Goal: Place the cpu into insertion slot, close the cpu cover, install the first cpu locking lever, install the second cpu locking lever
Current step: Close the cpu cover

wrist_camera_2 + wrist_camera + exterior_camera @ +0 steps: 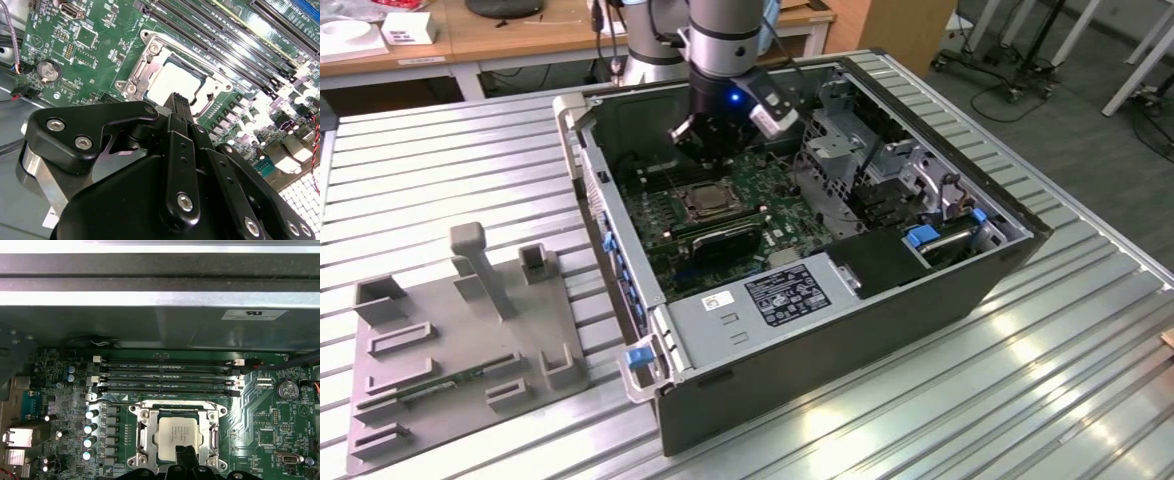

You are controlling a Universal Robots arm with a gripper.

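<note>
Printed matter, none legible. Exterior view: black label [787, 292] and small white sticker [720, 302] on the grey metal box [720, 335]. First wrist view: white wall sticker [255, 315] on the case wall [150, 330]; faint print on the cpu [176, 432].

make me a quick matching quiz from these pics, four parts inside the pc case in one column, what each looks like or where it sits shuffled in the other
Column one
1. cpu
2. cpu cover
3. memory slots
4. coin battery

Column two
a. long and black, lying in a parallel row
b. round and silver, on the green board away from the socket
c. silver-grey metal frame lying flat around the chip
d. pale square face showing through the frame's window

Pairs: 1-d, 2-c, 3-a, 4-b
</note>
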